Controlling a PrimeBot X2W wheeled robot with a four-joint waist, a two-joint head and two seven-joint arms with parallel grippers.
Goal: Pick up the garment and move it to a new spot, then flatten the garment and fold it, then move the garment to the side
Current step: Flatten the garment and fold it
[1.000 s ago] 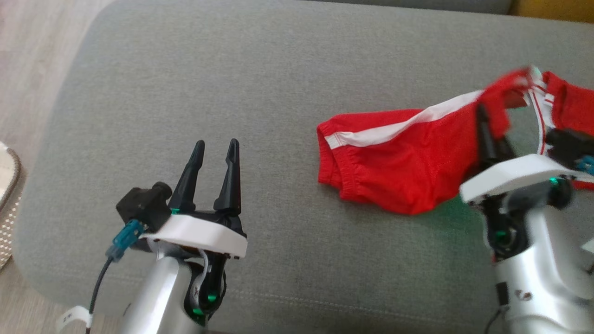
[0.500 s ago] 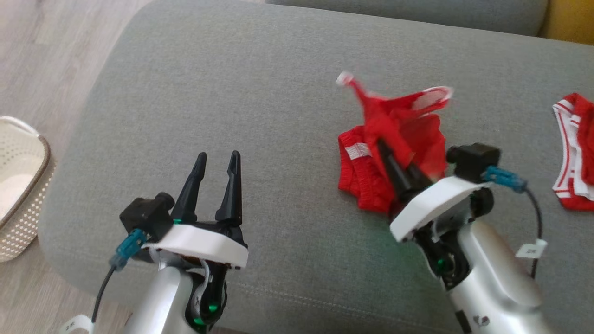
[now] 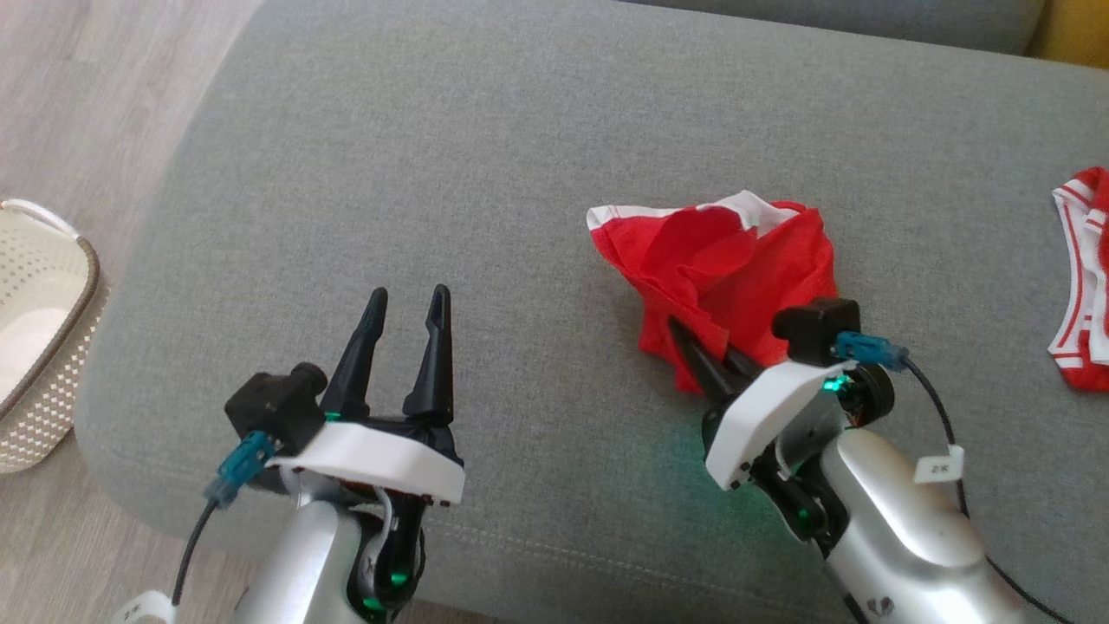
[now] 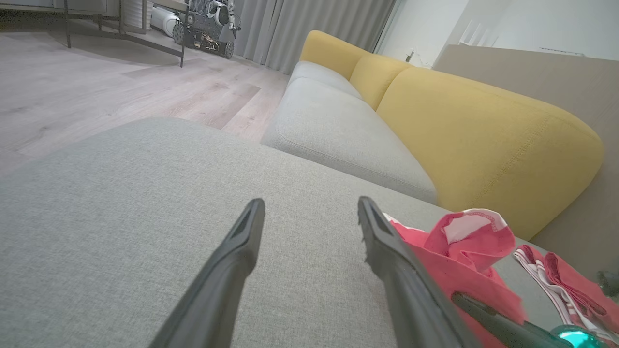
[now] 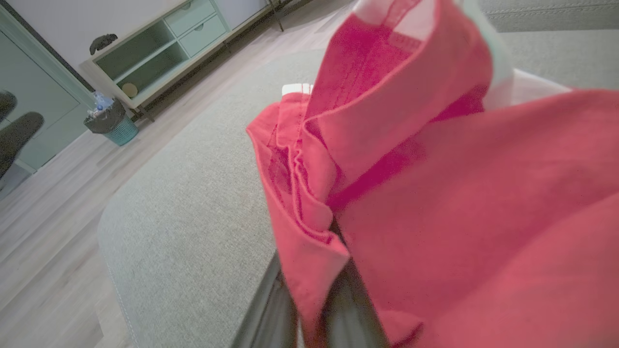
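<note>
Head view, left gripper [image 3: 408, 291]: spread wide, holding nothing, over bare grey cushion [image 3: 433, 156].
Head view, right gripper [image 3: 680, 329]: clamped on the near edge of the red garment [image 3: 736, 260].
Head view, garment: bunched mid-cushion, white band on top; second red-white piece [image 3: 1079, 286] well apart at right edge; basket [image 3: 43, 347] on floor, left.
Left wrist view, left gripper: jaws apart, cushion between them; garment just to the right; yellow sofa [image 4: 459, 135] behind.
Right wrist view, right gripper: jaws pinched together under red fabric that drapes over them.

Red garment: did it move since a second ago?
Yes. The right hand, shut on the red garment, carried it left, away from the striped clothing at the grey cushion's right edge.
</note>
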